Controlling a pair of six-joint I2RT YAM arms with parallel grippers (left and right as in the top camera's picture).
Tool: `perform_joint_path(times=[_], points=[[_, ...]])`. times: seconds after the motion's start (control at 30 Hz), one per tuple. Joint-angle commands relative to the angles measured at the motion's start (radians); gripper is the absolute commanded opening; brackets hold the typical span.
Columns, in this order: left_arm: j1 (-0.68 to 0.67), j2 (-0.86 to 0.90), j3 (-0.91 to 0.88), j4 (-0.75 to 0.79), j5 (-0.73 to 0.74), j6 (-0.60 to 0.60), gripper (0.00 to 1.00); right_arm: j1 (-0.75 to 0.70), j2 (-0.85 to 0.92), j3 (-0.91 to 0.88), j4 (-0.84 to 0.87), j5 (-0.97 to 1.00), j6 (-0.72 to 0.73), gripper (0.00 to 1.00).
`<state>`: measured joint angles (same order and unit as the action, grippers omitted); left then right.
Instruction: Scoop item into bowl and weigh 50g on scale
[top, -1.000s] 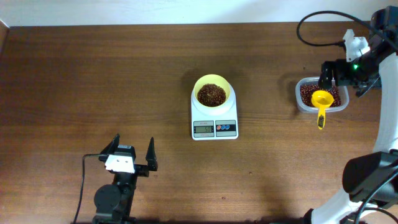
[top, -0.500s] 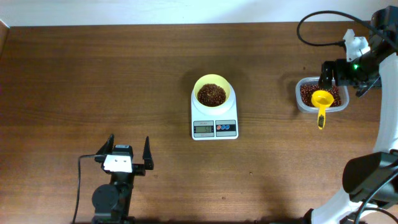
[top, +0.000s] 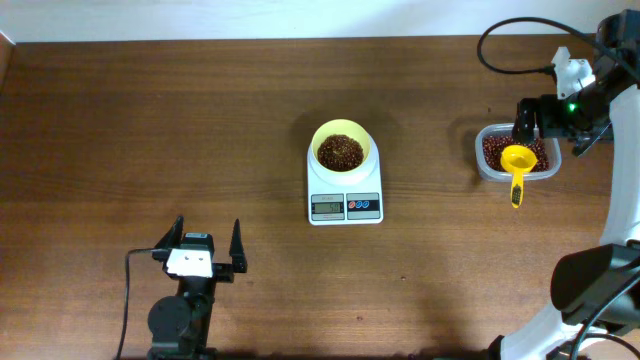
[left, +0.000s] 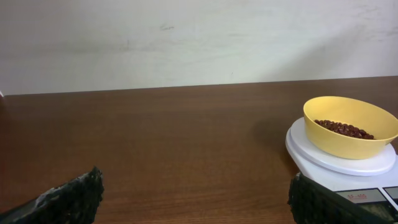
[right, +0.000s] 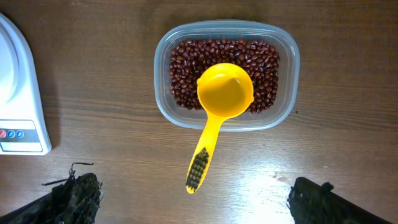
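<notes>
On the scale (top: 345, 190), the bowl (top: 321, 141) holds beans (top: 340, 152), the scoop (top: 516, 160) lies in the tub (top: 481, 152), and the left pincer (top: 208, 230) and right pincer (right: 194, 199) gape empty; weighing seems in hand, and checking the display (top: 328, 207) comes next.

Showed the bowl (top: 342, 127) of beans (top: 340, 152) seated on the scale (top: 346, 186) at centre. At right, showed a yellow scoop (top: 517, 160) lying across a clear tub (top: 479, 155). At front left, showed the left gripper (top: 208, 225), fingers spread.

table (top: 150, 120): dark brown wood grain | wall (left: 199, 37): plain off-white (faint scuffs) | light: even
</notes>
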<state>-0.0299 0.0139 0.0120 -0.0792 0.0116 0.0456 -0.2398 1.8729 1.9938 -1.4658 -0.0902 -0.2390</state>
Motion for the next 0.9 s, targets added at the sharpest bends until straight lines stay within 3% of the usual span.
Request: perform_joint_path(times=[0.0,0.33,0.7,0.8,0.87], points=[[0.007,-0.009,-0.003,-0.005,0.008,0.016,0.99,-0.003,-0.013,0.019,0.000,0.009,0.000,0.99],[0.007,-0.009,-0.003,-0.005,0.008,0.016,0.99,-0.002,-0.026,0.019,0.022,0.011,0.000,0.99],[0.007,-0.009,-0.003,-0.005,0.008,0.016,0.99,0.101,-0.213,-0.006,0.265,-0.060,0.011,0.99],[0.007,-0.009,-0.003,-0.005,0.008,0.016,0.99,0.116,-0.273,-0.056,0.279,-0.058,0.039,0.99],[0.007,-0.009,-0.003,-0.005,0.008,0.016,0.99,0.116,-0.367,-0.201,0.388,-0.059,0.099,0.99]])
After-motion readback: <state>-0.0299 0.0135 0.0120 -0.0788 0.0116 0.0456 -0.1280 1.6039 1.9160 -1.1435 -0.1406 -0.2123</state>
